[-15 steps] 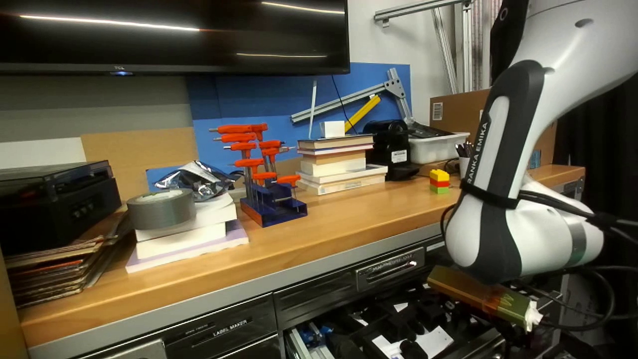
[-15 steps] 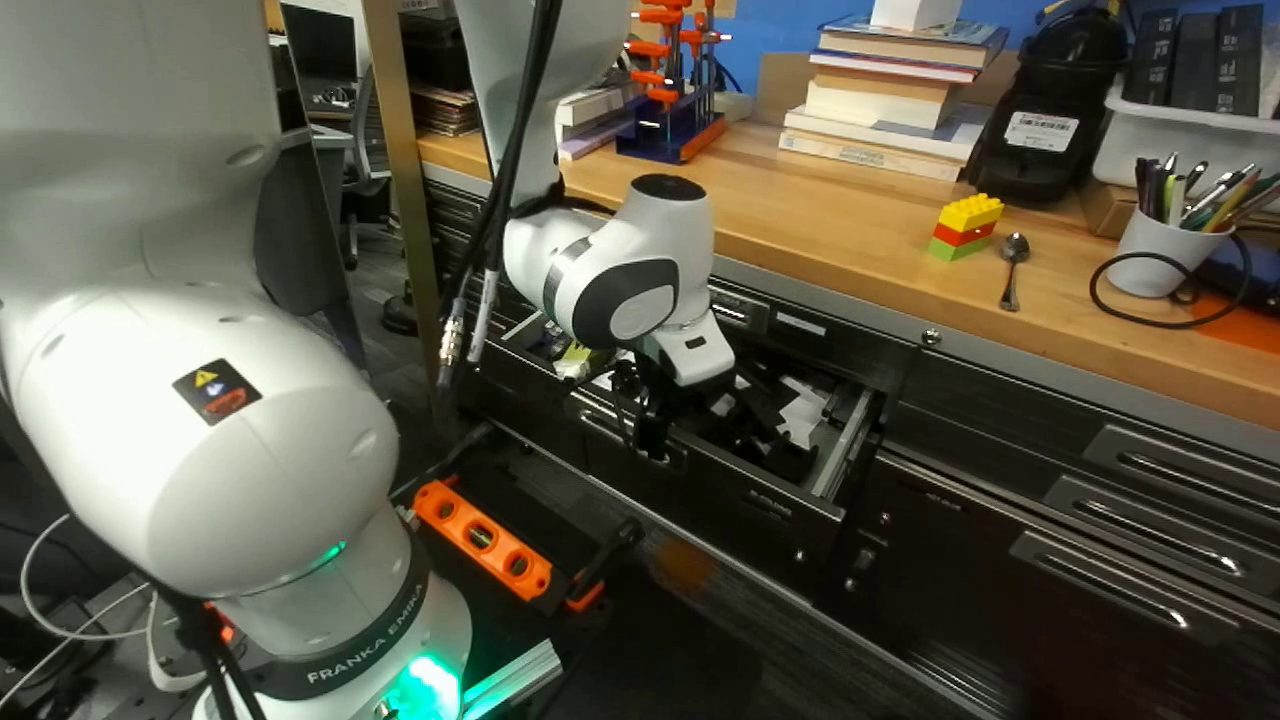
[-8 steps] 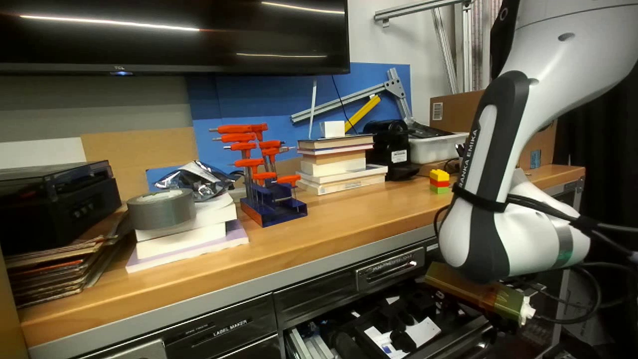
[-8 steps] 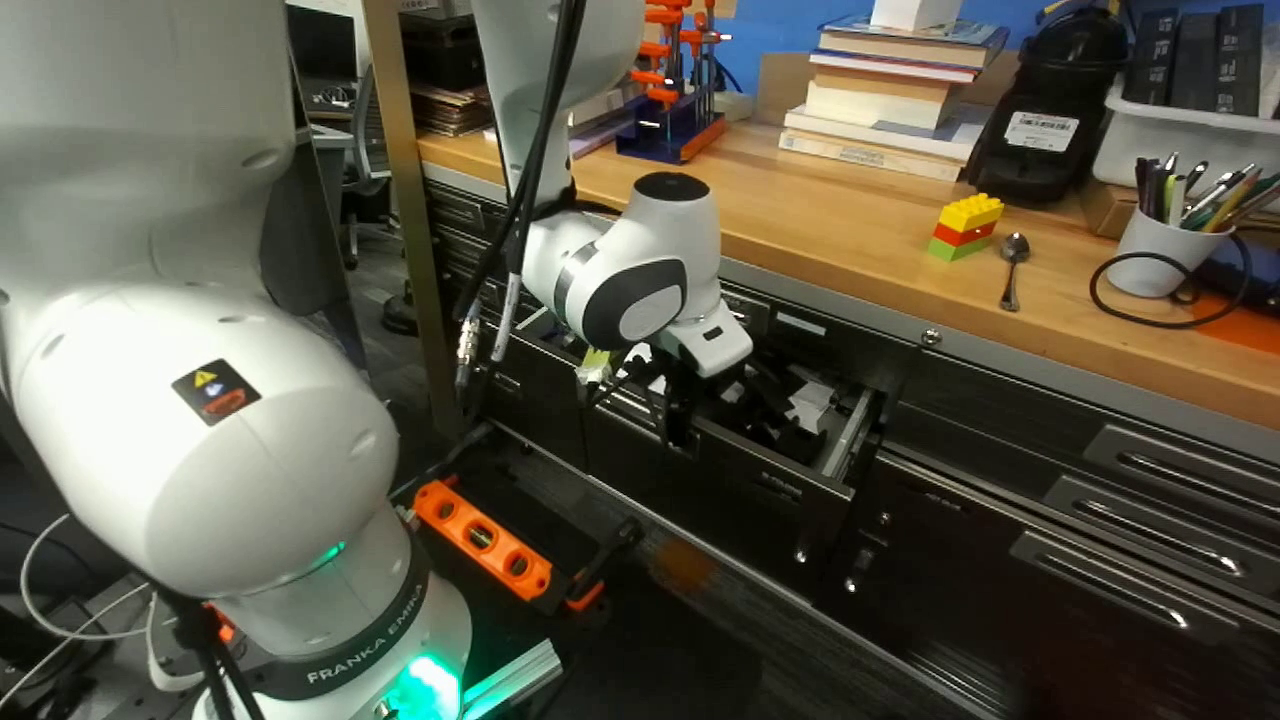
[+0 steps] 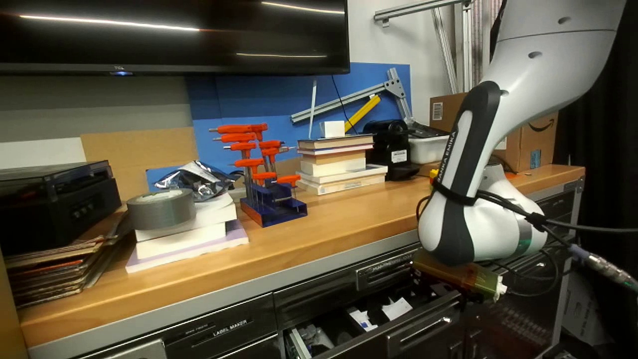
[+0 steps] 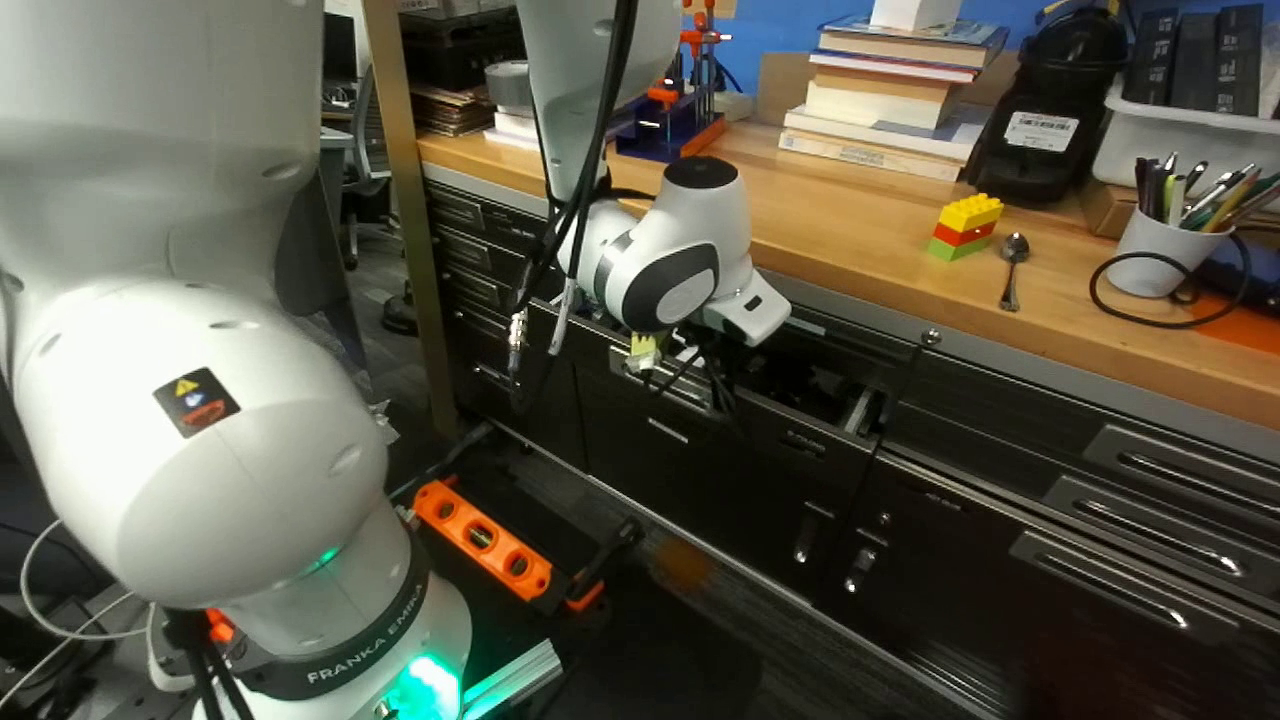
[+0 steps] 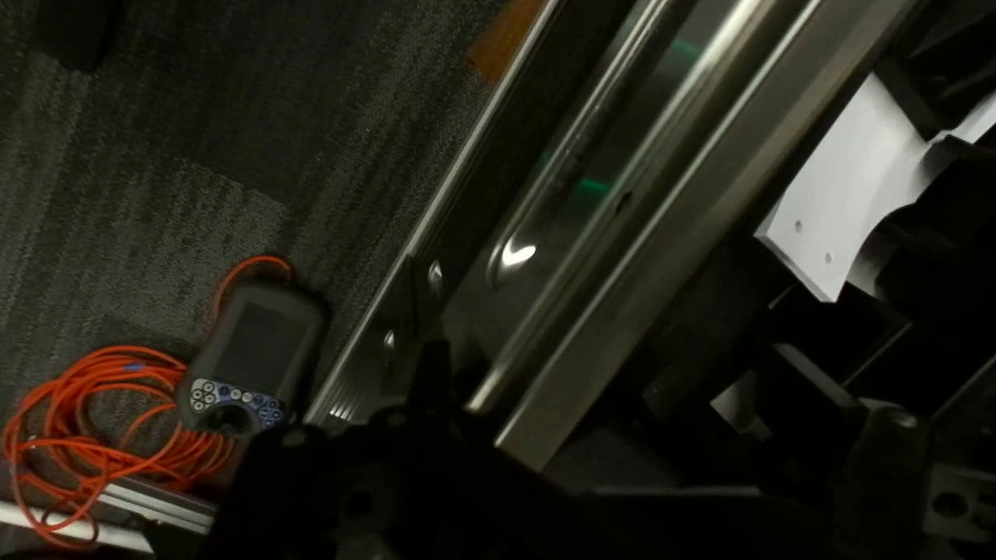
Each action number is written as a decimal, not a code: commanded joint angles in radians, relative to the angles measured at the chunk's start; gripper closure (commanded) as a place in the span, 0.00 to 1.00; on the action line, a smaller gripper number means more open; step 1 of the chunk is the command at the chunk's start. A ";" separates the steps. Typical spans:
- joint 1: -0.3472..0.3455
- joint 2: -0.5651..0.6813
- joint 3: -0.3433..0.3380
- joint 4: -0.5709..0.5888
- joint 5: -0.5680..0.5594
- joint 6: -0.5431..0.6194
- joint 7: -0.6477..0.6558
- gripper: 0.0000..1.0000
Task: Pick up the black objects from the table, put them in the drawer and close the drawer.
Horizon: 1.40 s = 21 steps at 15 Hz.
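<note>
Gripper of mine [image 7: 615, 354]: fingers spread, nothing held, right by front of drawer [image 6: 810, 455]; can't tell if touching. Black things [image 7: 945, 233] lie inside, so pickup part looks done to me. Drawer's partly open; guessing only closing's left.

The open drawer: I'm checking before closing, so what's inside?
In the wrist view, the drawer holds white pieces among dark shapes too dim to identify. In an exterior view, the robot's wrist covers part of it; its rear is hidden under the bench.
</note>
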<state>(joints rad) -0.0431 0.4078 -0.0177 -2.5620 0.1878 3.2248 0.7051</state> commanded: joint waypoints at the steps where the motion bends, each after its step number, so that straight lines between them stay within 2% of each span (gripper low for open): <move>1: -0.062 -0.002 0.058 0.055 0.029 -0.071 -0.112 0.00; 3: 0.030 -0.053 -0.039 0.049 0.033 -0.241 -0.127 0.00; 4: 0.128 -0.082 -0.143 0.041 0.003 -0.323 -0.082 0.00; 7: 0.317 -0.143 -0.355 0.028 -0.210 -0.467 0.114 0.00; 9: 0.378 -0.180 -0.415 0.038 -0.379 -0.525 0.253 0.00; 10: 0.391 -0.195 -0.424 0.038 -0.466 -0.537 0.324 0.00; 13: 0.353 -0.261 -0.374 0.036 -0.636 -0.600 0.459 0.00; 14: 0.323 -0.289 -0.336 0.033 -0.631 -0.655 0.457 0.00; 16: 0.253 -0.312 -0.232 0.038 -0.486 -0.820 0.355 0.00; 18: 0.207 -0.316 -0.168 0.056 -0.394 -0.962 0.327 0.00; 21: 0.154 -0.309 -0.112 0.059 -0.322 -1.038 0.321 0.00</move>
<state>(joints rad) 0.1738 0.1116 -0.1861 -2.5096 -0.2056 2.2606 1.0623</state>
